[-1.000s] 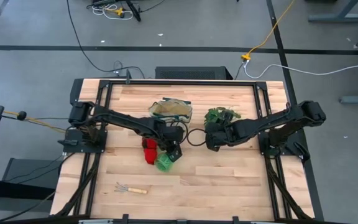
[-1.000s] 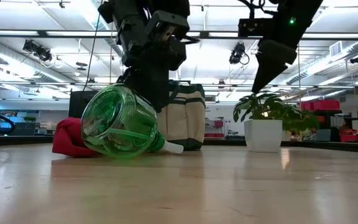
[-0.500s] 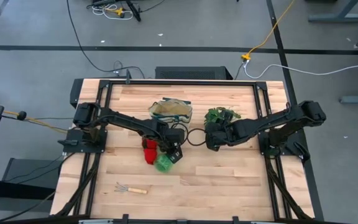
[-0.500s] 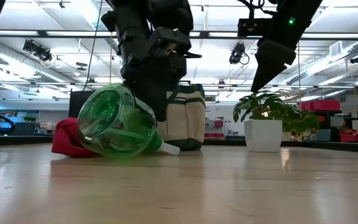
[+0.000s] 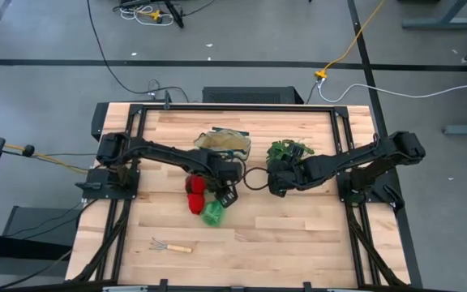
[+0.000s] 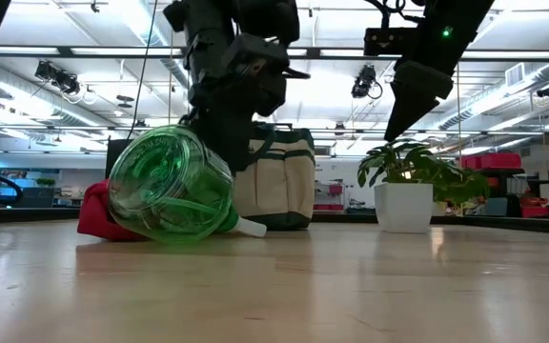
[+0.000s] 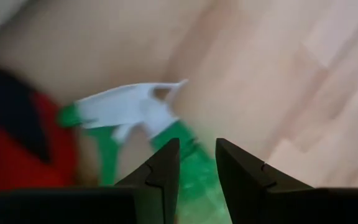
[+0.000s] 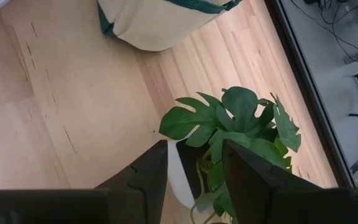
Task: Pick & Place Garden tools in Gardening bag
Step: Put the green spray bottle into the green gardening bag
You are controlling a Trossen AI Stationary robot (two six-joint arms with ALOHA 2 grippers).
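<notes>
the translucent green spray bottle with a white nozzle (image 6: 172,186) lies on its side near the middle of the pale wooden table (image 5: 298,235), its long axis tilted, broad base toward the low camera and nozzle toward the cream fabric tote with dark green trim (image 5: 224,143), touching the crumpled red gloves (image 5: 194,193). the left gripper (image 7: 196,163) hangs just above the bottle, fingers a little apart and clamped on nothing. the right gripper (image 8: 194,163) hovers with fingers apart over the leafy potted plant in a white pot (image 6: 406,191); what the tote holds cannot be made out.

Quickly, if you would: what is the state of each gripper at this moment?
Left gripper: fingers open, holding nothing, over the green spray bottle.
Right gripper: fingers open, holding nothing, above the potted plant.
</notes>
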